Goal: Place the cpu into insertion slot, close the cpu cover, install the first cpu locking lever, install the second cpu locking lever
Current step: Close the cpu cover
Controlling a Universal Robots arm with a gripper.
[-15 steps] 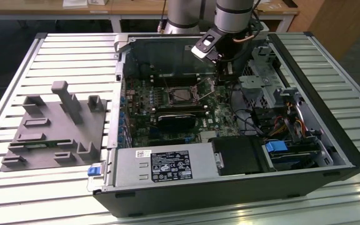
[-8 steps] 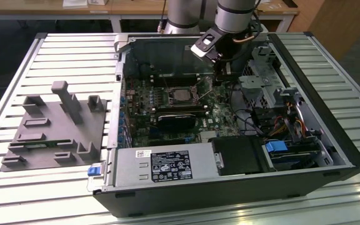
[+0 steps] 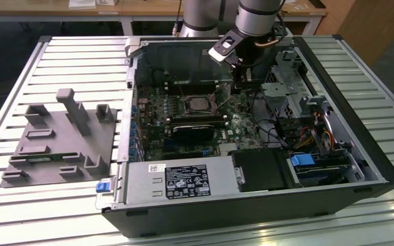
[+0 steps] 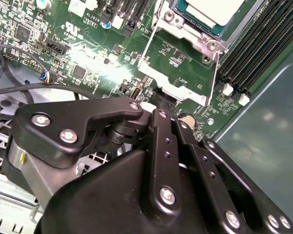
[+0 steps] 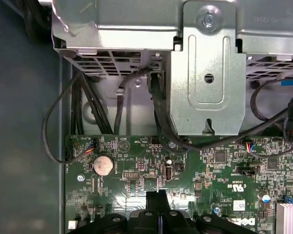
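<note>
Log: I see the black pincer (image 5: 158, 196) with its fingers pressed together and nothing visibly between them, tips low over the green circuit board (image 5: 205, 170). The small flat silvery-grey square cpu (image 4: 211, 9) lies in the silver-framed square insertion slot (image 4: 178, 80), just beyond the tips.

Arm in over the far edge, tool pointing down, tips closed!

In the exterior view the silver arm (image 3: 258, 15) slants down from the far side, a touch toward the exterior view's right. The wrist (image 3: 241, 43) is bent, so the black tool (image 3: 237, 82) hangs low and nearly vertical. In the first wrist view the fingers (image 5: 154, 200) sit pressed together with only a thin seam between them. In the second wrist view the black linkage bars (image 4: 163, 151) are folded in close.
</note>
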